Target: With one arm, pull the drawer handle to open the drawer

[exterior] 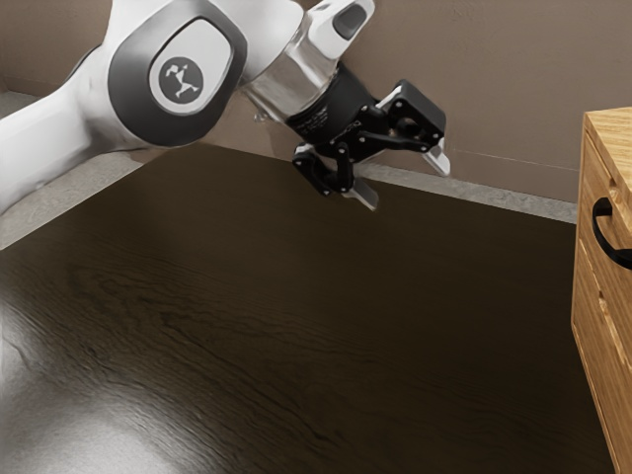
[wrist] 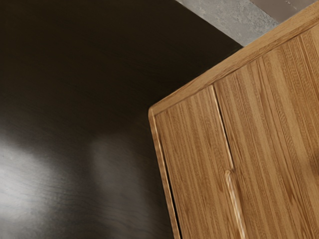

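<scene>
At the exterior view's right edge, the handle [exterior: 597, 227] stands near-vertical, well apart from the open, empty end effector [exterior: 403, 176].

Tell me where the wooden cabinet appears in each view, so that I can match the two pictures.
Exterior view: the wooden cabinet stands at the exterior view's right edge, bordering the dark table.
Wrist view: the wooden cabinet shows one corner, with the dark table beside it.
Shared landmark: the dark table's surface next to the cabinet.
</scene>
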Controlling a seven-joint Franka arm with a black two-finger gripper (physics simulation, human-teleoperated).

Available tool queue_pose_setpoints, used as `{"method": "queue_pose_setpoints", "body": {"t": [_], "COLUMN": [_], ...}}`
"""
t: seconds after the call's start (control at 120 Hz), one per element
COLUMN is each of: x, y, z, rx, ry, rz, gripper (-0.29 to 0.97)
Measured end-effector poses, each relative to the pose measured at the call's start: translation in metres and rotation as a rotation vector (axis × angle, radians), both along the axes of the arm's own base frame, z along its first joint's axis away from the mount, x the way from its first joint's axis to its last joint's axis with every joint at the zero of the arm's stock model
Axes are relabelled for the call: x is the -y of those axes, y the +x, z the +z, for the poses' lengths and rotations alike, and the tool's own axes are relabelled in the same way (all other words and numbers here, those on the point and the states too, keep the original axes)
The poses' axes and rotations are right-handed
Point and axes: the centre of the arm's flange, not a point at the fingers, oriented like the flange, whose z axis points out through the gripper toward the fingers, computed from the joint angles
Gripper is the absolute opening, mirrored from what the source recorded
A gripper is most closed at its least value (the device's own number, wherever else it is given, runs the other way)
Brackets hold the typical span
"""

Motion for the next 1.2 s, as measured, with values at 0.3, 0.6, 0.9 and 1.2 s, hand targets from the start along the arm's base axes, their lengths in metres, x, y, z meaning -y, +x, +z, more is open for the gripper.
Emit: {"method": "queue_pose_setpoints", "body": {"t": [0.3,0.6,0.9,1.2], "x": [-0.014,0.044,0.059,0.083], "y": [0.019,0.006,0.036,0.059], "z": [-0.004,0.007,-0.032,-0.039], "rx": [-0.032,-0.055,-0.182,-0.185], "ry": [-0.024,-0.082,-0.323,-0.379], "rz": [0.099,0.02,0.064,0.068], "gripper": [0.68,0.68,0.62,0.42]}}
